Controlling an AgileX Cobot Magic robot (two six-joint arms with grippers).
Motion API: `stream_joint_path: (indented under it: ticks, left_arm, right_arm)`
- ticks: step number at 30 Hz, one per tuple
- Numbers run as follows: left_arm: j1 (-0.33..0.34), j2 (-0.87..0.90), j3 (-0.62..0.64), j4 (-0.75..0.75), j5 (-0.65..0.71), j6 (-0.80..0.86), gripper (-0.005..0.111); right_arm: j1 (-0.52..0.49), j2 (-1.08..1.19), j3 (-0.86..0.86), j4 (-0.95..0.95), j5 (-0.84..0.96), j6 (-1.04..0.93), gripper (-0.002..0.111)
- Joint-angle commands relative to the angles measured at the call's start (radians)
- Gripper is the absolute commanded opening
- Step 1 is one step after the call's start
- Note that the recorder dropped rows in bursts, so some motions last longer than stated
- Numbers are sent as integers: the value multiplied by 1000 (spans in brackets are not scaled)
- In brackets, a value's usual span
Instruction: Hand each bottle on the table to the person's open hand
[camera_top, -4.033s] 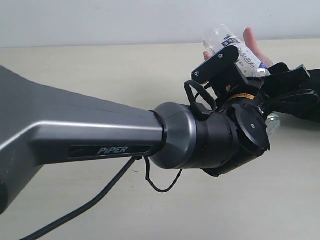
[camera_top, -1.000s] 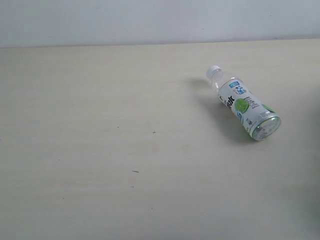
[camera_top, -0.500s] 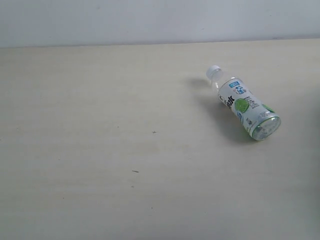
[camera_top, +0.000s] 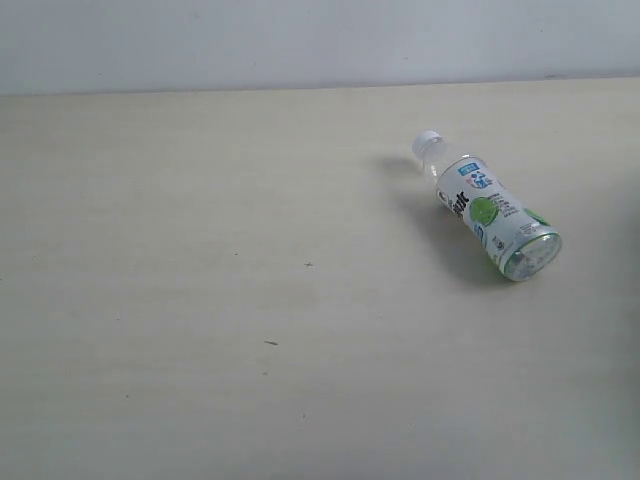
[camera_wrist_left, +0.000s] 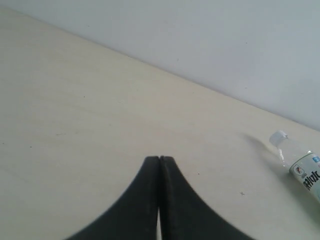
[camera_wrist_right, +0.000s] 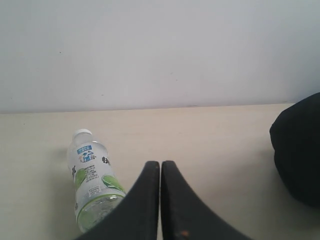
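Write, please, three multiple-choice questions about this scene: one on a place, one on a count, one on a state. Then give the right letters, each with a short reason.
1. In the exterior view, where on the table is the bottle?
A) far left
B) right part
C) middle of the front edge

2. How many bottles are on the table?
A) one
B) two
C) four

3. How is the bottle placed?
A) upright
B) on its side
C) held up in the air

Answers:
1 B: it lies right of the middle, its white cap toward the back.
2 A: no view shows a second bottle.
3 B: its body rests along the table, its bottom toward the camera.
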Motion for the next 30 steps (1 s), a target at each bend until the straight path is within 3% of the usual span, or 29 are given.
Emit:
stream_joint_path:
  ticks: [1, 15, 24, 30]
  left_arm:
    - [5, 1, 3, 1, -1, -2, 0]
    - [5, 1, 3, 1, -1, -2, 0]
    - [5, 1, 3, 1, -1, -2, 0]
    - [5, 1, 3, 1, -1, -2, 0]
  right_arm:
    - [-5, -6, 4, -4, -4, 0, 1]
    - [-5, -6, 4, -2, -76, 2, 1]
    - [-5, -6, 4, 181, -204, 373, 1]
    - [-5, -6, 4, 181, -349, 399, 1]
